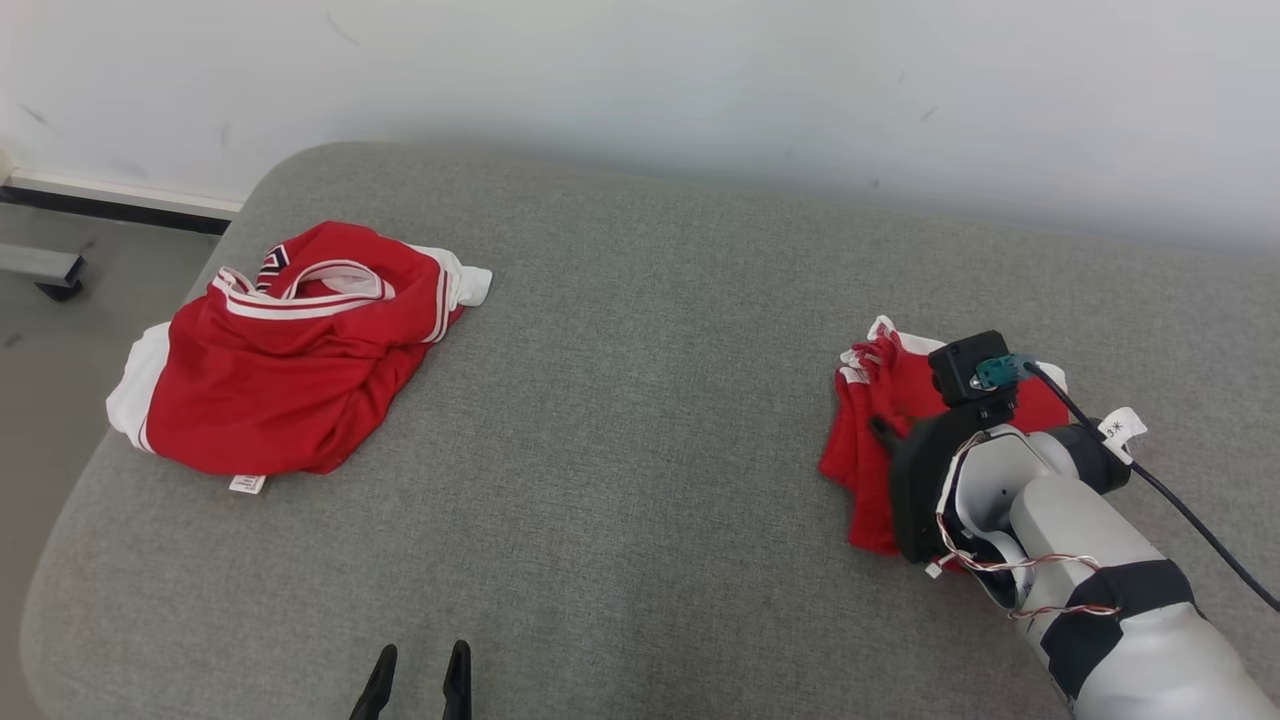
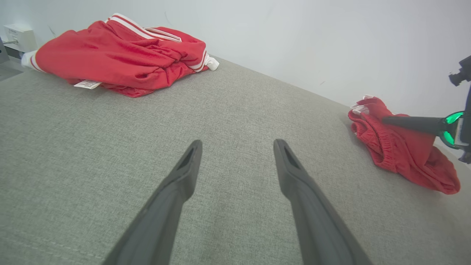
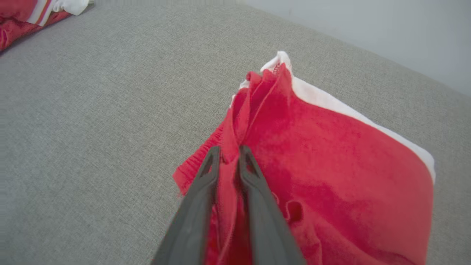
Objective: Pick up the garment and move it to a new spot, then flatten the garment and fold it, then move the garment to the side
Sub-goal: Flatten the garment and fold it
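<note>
Grey upholstered surface is running along a white wall. Folded garment, red with white trim, is lying in a compact stack near the surface's right end. Right gripper is pinching a raised ridge of its top layer, fingers almost together with cloth between them. Left gripper is hanging spread wide over bare surface near the front edge, holding nothing. Second red garment is sitting crumpled at the far left, well apart.

Judgement: flattening and folding are looking done; the sideways move is looking underway or nearly finished. Releasing and withdrawing are remaining. Whether the gripped ridge is lifting the stack at all, cannot tell.
</note>
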Controlling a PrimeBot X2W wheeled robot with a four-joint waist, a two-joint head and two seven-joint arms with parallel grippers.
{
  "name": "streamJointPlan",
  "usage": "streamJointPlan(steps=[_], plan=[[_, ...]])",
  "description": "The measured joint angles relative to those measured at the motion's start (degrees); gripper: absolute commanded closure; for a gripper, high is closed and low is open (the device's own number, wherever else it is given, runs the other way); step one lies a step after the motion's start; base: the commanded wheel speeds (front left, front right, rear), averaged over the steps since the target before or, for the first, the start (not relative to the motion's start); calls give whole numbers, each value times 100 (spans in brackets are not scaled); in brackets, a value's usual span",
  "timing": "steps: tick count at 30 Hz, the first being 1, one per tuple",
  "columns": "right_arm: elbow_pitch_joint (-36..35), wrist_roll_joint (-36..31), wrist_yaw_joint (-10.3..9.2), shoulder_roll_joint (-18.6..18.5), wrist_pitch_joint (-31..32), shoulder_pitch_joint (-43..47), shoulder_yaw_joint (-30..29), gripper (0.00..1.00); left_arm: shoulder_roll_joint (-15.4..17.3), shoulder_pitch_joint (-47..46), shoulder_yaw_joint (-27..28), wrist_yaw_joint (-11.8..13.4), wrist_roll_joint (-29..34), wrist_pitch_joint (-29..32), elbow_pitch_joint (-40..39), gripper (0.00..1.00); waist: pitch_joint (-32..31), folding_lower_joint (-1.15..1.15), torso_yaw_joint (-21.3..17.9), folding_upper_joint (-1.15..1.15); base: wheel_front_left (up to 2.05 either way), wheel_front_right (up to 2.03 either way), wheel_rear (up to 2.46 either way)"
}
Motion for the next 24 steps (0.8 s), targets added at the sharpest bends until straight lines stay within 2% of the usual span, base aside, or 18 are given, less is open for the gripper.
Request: streamJointPlan(steps=[1, 8, 11, 16, 22, 24], plan=[[-4, 29, 0, 20, -43, -1, -16, 0, -4, -1, 4, 0, -4, 0, 8, 0, -5, 0, -7, 0, 0, 0, 0], [-476, 457, 0, -10, -348, 2, -14, 0, -13, -4, 87, 0, -8, 0, 36, 0, -113, 0, -89, 0, 0, 0, 0], [-641, 542, 0, -266, -492, 37, -124, 0, -14, 3, 120, 0, -7, 0, 27, 0, -186, 0, -148, 0, 0, 0, 0], [-582, 549, 0, -766, -759, 411, -660, 0, -23, 59, 122, 0, 1, 0, -2, 0, -337, 0, -280, 0, 0, 0, 0], [-372, 468, 0, -893, -1012, 897, -1092, 0, -27, 121, 116, 0, 1, 0, -1, 0, -416, 0, -362, 0, 0, 0, 0], [-312, 381, 0, -888, -1148, 1061, -1227, 32, -29, 133, 108, 0, 1, 0, -4, 0, -420, 0, -377, 0, 0, 0, 0]])
